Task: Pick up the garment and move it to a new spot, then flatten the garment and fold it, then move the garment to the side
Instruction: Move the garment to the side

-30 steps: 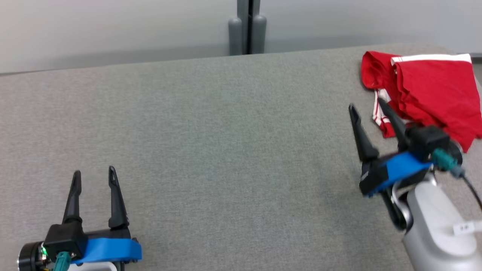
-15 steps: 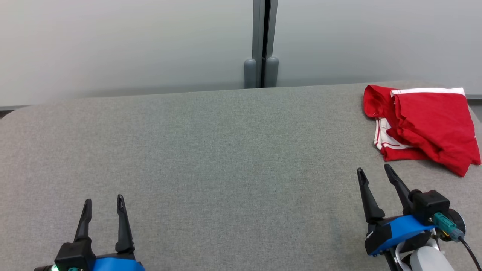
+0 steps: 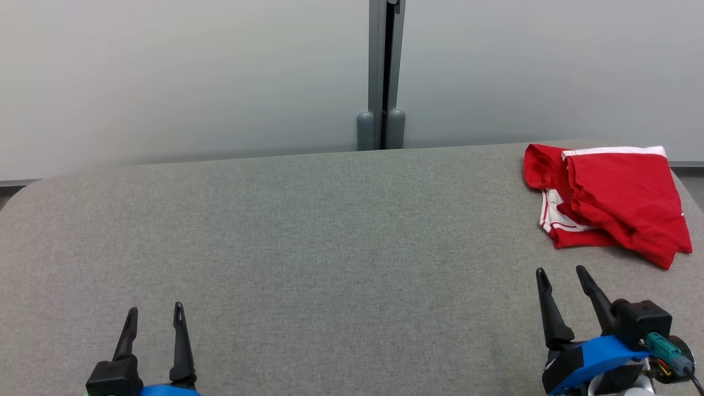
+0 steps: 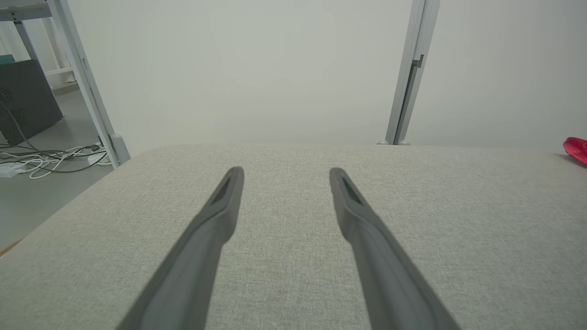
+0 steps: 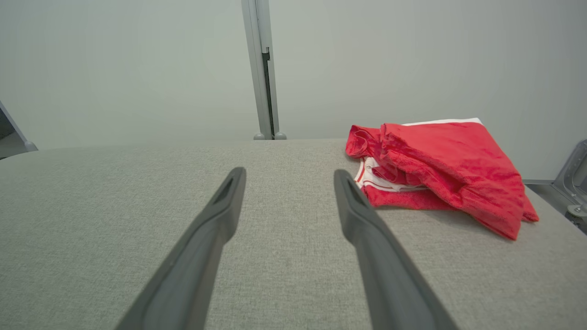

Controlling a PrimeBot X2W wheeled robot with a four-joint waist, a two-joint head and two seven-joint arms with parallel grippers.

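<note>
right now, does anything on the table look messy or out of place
Only the red garment: it sits at the far right corner of the grey table, loosely bunched, its layers askew and a white-striped part poking out from under the top fold. Nothing else stands out.

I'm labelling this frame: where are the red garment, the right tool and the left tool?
red garment (image 3: 621, 203), head view, middle of the top red fold.
right tool (image 3: 560, 270), head view, midway between its fingertips.
left tool (image 3: 155, 307), head view, midway between its fingertips.
</note>
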